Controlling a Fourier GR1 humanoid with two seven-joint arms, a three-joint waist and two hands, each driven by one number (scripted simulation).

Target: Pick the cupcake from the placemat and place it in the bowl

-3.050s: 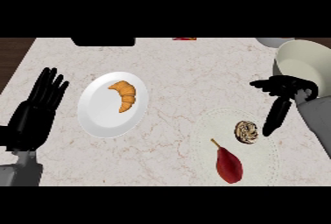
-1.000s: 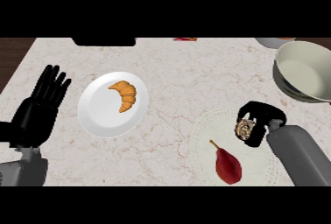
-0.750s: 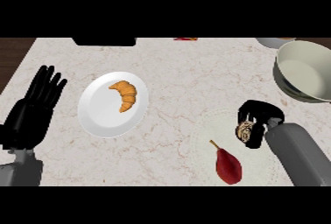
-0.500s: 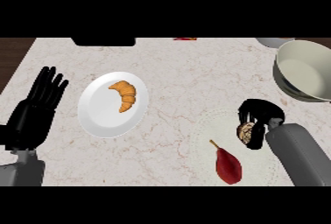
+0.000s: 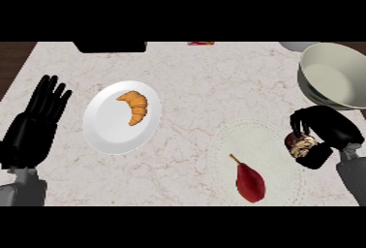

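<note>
1. Three risks stand out to us. The right hand [image 5: 323, 134] has its fingers [image 5: 301, 121] curled round the cupcake [image 5: 301, 145] at the right edge of the placemat [image 5: 261, 147]; much of the cake is hidden, so we cannot tell how well it is seated, and it could slip on the lift
2. The bowl [image 5: 336, 72] lies near, up and to the right. A low carry might knock the cupcake or the hand against its rim
3. The red pear-like fruit [image 5: 249, 181] lies on the same placemat just beside the grasp; dragging instead of lifting could tug the mat and roll it
4. We see little danger from the left hand [image 5: 34, 128], resting open at the tabletop [image 5: 214, 77] left edge, well apart from the plate [image 5: 107, 131] with its croissant [image 5: 133, 106]
</note>
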